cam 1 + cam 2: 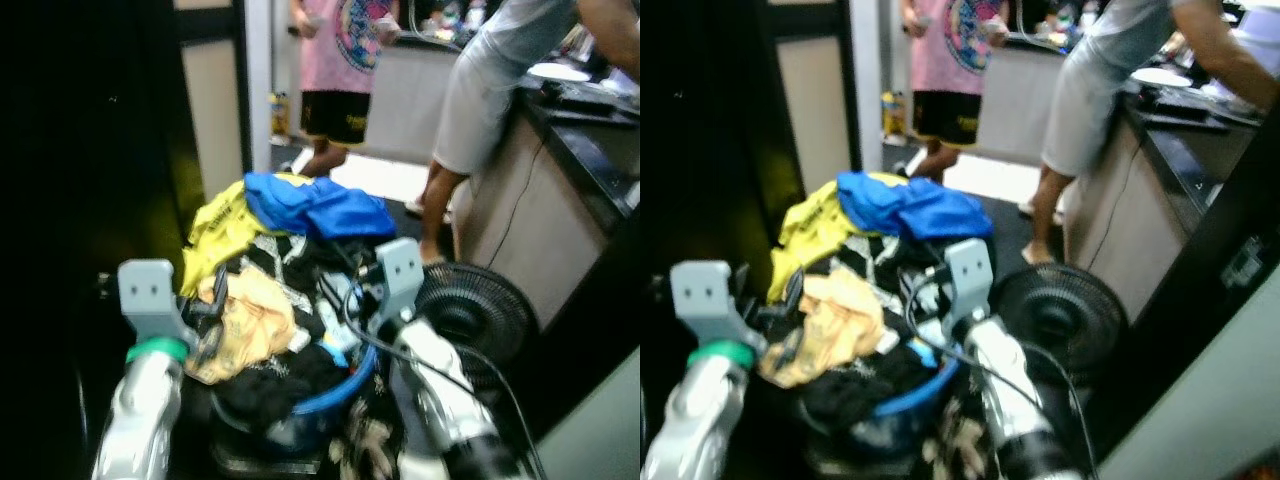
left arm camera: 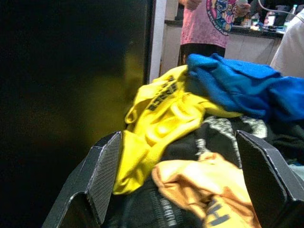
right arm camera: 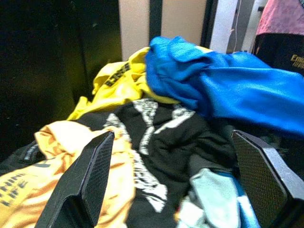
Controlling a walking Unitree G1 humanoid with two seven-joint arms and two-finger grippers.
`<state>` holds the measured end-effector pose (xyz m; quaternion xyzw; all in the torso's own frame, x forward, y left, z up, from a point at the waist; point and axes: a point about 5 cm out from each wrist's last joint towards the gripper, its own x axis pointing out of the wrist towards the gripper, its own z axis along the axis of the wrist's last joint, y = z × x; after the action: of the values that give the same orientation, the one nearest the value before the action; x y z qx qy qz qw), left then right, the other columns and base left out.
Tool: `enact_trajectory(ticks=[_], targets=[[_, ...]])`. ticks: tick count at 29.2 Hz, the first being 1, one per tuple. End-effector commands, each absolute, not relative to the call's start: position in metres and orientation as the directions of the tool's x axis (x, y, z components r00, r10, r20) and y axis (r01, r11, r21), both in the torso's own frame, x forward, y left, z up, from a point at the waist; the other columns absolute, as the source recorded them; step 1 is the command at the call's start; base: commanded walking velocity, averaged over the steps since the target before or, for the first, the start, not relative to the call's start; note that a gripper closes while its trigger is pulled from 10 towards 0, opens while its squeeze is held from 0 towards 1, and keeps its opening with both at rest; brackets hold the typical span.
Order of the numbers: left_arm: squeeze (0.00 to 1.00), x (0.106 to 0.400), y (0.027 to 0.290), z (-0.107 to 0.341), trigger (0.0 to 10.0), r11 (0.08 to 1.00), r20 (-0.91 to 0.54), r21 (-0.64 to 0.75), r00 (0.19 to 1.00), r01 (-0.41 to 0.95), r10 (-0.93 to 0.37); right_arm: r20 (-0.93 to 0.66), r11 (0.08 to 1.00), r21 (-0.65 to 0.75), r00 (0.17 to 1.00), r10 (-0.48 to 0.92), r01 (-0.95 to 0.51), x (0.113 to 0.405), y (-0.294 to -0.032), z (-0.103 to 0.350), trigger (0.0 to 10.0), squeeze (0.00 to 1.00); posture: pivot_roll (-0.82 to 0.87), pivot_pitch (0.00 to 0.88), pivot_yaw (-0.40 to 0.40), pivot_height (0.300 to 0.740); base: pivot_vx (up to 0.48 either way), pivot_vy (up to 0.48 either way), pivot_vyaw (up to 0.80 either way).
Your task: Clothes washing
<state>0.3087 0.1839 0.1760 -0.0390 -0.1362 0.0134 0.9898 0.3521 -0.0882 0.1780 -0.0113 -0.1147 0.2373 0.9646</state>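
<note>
A heap of laundry fills the lower centre of the head views: a rumpled blue garment on top, a yellow shirt with black lettering at its left, a pale orange shirt nearer the camera and a black shirt with white print between them, all piled in a blue-rimmed basket. The left gripper and right gripper hover over the pile, fingers spread wide, grasping nothing. A black floor fan stands at right. In the upper frame, a person in a pink shirt and another in grey shorts stand by a dark counter.
</note>
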Motion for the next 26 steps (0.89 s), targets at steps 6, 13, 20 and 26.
enact_trajectory(ticks=[6, 13, 20, 26], targets=[[0.00, 0.306, 0.180, 0.175, 10.0, 0.998, 0.267, -0.063, 0.963, -0.010, 0.026, 0.209, 0.886, -0.081, 0.861, 0.463, -0.457, 0.352, -0.089, 0.177, 10.0, 0.00, 0.11, 0.000, -0.020, 0.740, 0.000, -0.480, 0.00], [0.00, 0.306, 0.182, 0.175, 10.0, 0.995, 0.274, -0.099, 0.961, -0.008, 0.035, 0.210, 0.880, -0.090, 0.855, 0.474, -0.466, 0.351, -0.087, 0.177, 10.0, 0.00, 0.11, 0.000, -0.023, 0.740, 0.000, -0.111, 0.00], [0.00, 0.306, 0.183, 0.177, 10.0, 0.995, 0.284, -0.102, 0.958, 0.002, 0.027, 0.208, 0.877, -0.095, 0.853, 0.480, -0.470, 0.351, -0.086, 0.178, 10.0, 0.00, 0.11, 0.000, -0.025, 0.740, 0.000, 0.000, 0.00], [0.00, 0.310, 0.181, 0.179, 10.0, 0.998, 0.305, -0.058, 0.952, -0.011, 0.028, 0.202, 0.911, -0.150, 0.891, 0.408, -0.383, 0.361, -0.094, 0.182, 10.0, 0.00, 0.11, 0.000, -0.026, 0.740, 0.000, 0.000, 0.00]])
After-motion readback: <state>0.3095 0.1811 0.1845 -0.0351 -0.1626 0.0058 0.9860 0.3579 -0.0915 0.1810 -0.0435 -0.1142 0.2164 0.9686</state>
